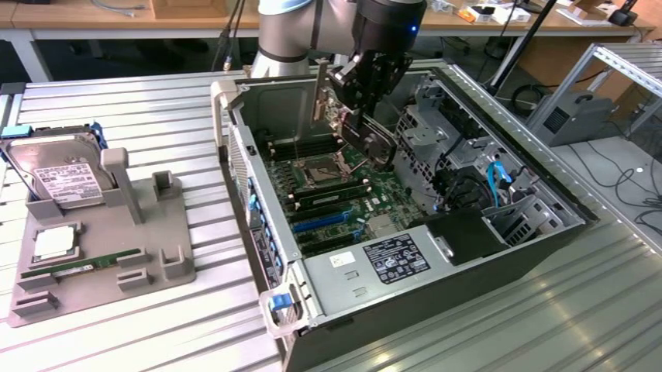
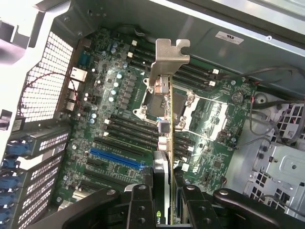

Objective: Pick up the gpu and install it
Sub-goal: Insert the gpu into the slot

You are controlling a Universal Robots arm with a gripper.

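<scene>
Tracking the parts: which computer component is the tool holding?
The gpu, clamped edge-on in the tool over the motherboard; the hard drive and RAM stick sit in the grey holder.

The gripper (image 1: 357, 97) clasped the gpu (image 1: 370, 142) on edge over the open computer case (image 1: 342, 298), with the motherboard (image 1: 342, 186) just beneath it. Well away from the gripper, a hard drive (image 1: 64, 182) stood in a grey fixture (image 1: 155, 256) on the worktop (image 1: 124, 101).

You see graphics card (image 2: 165, 109): shiny metal bracket (image 2: 167, 59) | case (image 1: 342, 291): matt grey metal | table (image 1: 135, 341): ribbed glossy metal | tray (image 1: 93, 293): matt plastic
</scene>
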